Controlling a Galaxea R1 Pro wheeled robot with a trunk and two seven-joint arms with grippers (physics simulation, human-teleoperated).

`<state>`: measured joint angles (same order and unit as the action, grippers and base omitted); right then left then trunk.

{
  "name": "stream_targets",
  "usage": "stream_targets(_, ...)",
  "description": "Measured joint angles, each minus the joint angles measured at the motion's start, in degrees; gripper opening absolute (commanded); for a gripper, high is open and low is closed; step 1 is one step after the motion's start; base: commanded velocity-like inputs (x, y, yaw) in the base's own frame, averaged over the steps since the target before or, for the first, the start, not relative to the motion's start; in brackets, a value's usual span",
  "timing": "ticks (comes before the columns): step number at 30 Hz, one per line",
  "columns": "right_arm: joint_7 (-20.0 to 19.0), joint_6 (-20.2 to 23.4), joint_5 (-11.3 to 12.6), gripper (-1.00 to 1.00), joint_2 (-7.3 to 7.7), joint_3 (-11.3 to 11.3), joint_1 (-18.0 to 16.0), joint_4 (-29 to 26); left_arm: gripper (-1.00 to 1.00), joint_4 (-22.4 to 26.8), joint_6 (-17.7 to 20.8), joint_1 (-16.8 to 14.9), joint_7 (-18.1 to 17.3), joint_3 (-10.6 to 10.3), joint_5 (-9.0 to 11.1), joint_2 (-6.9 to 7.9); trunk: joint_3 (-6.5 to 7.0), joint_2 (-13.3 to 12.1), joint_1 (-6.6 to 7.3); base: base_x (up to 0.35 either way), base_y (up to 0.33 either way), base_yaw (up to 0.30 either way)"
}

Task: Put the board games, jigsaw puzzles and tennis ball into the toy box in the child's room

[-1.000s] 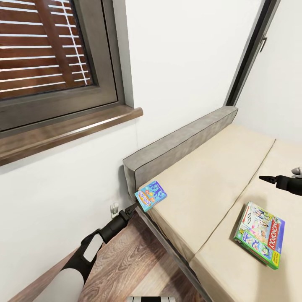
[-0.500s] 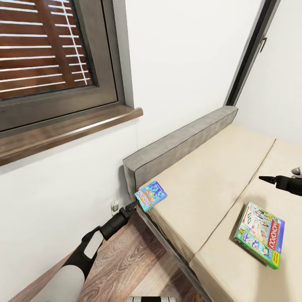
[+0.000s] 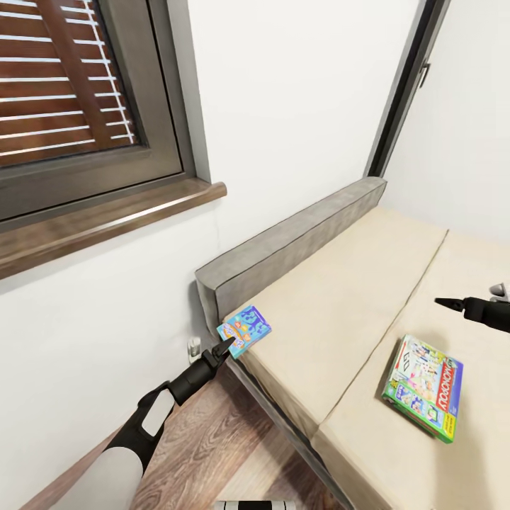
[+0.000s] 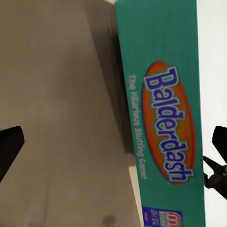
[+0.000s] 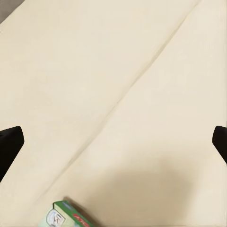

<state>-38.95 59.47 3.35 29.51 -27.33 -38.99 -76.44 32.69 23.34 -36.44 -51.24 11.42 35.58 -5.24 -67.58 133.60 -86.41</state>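
Note:
A blue cartoon board game [image 3: 244, 331] lies on the near corner of the bed [image 3: 340, 312], overhanging its edge. My left gripper [image 3: 225, 349] is at that box's overhanging edge. In the left wrist view the gripper [image 4: 113, 151] is open, and the teal "Balderdash" side of the box [image 4: 165, 123] sits between the fingers, closer to one of them. The green-edged MONOPOLY board game [image 3: 423, 395] lies flat on the mattress further right. My right gripper [image 3: 440, 303] hovers open above the mattress, beyond that box, whose corner [image 5: 66, 215] shows in the right wrist view.
A grey headboard [image 3: 297, 244] runs along the white wall behind the bed. A window with a dark wooden sill [image 3: 106, 219] is at the upper left. Wooden floor [image 3: 212, 439] lies between the wall and the bed frame, under my left arm.
The whole view has shifted slightly left, so the camera moved. My left gripper now sits closer to the blue game's edge. The right gripper holds its place.

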Motion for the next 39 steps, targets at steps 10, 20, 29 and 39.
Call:
stream_targets(10,0.05,0.04,-0.06,1.0,-0.89,-0.03,0.04,-0.65,1.0,0.01,0.04,-0.01,0.0,0.0,0.03,-0.05,0.0,0.0,0.0,0.0,0.0,-0.018)
stream_targets(20,0.05,0.05,-0.07,1.0,-1.02,-0.09,0.09,-0.86,1.0,0.01,0.04,-0.01,0.0,-0.02,0.02,-0.06,0.0,0.0,0.0,0.0,0.0,-0.002)
stream_targets(29,0.05,0.05,-0.07,1.0,-1.04,-0.12,0.11,-1.11,1.0,0.01,0.05,-0.01,0.08,-0.04,0.03,-0.11,0.0,0.0,0.0,0.0,0.0,0.0)
stream_targets(39,0.06,0.06,-0.07,1.0,-1.04,-0.12,0.48,-1.7,1.0,0.01,-0.02,-0.01,0.16,-0.06,-0.03,-0.14,0.0,0.0,0.0,0.0,0.0,0.0)
